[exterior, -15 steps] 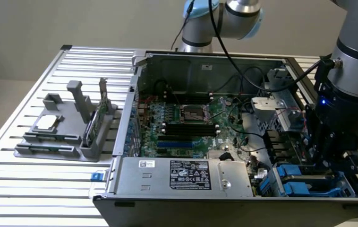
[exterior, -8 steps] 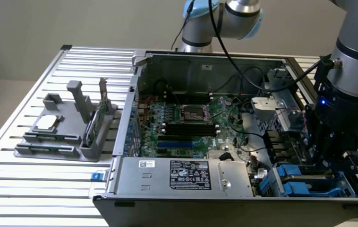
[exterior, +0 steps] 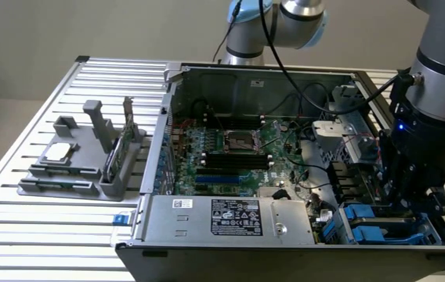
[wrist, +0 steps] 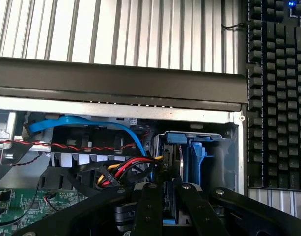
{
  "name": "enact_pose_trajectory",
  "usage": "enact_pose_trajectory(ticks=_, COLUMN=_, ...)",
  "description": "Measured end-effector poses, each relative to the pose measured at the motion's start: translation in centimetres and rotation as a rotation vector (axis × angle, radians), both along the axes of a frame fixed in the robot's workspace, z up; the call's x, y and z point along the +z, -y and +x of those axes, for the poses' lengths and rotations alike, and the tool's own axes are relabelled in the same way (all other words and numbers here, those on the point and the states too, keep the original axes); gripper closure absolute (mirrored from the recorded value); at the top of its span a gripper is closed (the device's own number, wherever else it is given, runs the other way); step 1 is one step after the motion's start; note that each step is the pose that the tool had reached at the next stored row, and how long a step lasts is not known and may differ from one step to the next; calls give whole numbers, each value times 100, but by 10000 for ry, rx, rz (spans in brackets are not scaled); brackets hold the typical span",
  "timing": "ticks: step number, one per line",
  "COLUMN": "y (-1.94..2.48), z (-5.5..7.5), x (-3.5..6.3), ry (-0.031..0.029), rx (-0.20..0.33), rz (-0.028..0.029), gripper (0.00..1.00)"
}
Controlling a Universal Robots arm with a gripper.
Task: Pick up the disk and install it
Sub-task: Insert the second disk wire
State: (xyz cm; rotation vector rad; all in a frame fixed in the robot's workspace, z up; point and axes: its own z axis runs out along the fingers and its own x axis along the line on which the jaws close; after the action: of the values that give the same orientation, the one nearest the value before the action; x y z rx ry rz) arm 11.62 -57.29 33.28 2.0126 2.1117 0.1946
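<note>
Install step: disk (wrist: 172,167) is being pinched by pincer (wrist: 171,189) and seated in blue bay (exterior: 379,226); straight downward pressure is being called for.

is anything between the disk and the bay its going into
Nothing visible blocks it. The disk in its blue carrier already stands in the bay at the case's corner, with the pincer right over it. The bundle of coloured cables lies beside the bay, not across it.
</note>
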Motion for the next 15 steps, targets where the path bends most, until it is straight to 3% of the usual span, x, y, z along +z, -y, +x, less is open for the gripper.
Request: enact_pose_trajectory(ticks=15, y=0, z=0, x=-26, ry=1, rx=0, rz=1, gripper=83)
